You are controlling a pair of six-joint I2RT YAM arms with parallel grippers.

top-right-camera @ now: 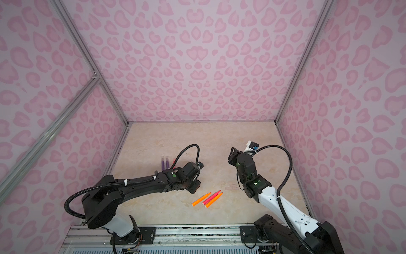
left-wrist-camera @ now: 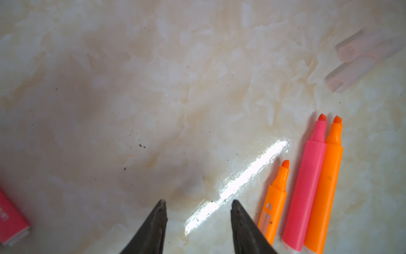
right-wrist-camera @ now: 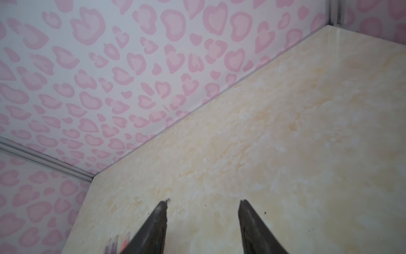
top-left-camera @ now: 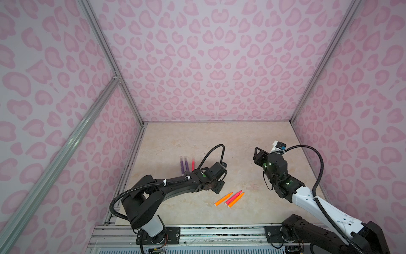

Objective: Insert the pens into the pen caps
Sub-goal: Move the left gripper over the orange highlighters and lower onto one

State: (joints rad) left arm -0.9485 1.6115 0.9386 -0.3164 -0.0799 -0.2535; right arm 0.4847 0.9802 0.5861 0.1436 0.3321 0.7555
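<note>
Okay, so the left claw (left-wrist-camera: 198,202) is seen hanging over the table (left-wrist-camera: 109,88) with its jaws parted. Nothing is caught between them, only bare marble-look surface. Three uncapped pens are laid side by side just outside one finger (left-wrist-camera: 241,222). An orange pen (left-wrist-camera: 274,209) is closest, right beside that finger, though whether it's actually touched can't be told. Next to it, a pink pen (left-wrist-camera: 307,182) and a second orange pen (left-wrist-camera: 327,182) are pressed against each other. All three tips are aimed roughly the same way the fingers point.

In both top views that trio is found just to the right of the left claw and a bit nearer the front rail.

Some loose caps (left-wrist-camera: 360,55) can be made out past the pen tips, clear and blurry. At least two are there; an exact count can't be given. In a top view they're barely visible (top-left-camera: 252,187), out between the two arms and apart from either claw.

Two purple pens (top-left-camera: 182,167) and another pink one (top-left-camera: 193,163) are lined up on the far side of the left arm, with clear caps seemingly fitted on their far ends.

The right claw (right-wrist-camera: 203,201) is held up off the table, spread open and empty. It's pointed toward the far wall (right-wrist-camera: 87,66), well apart from the pens and caps.
</note>
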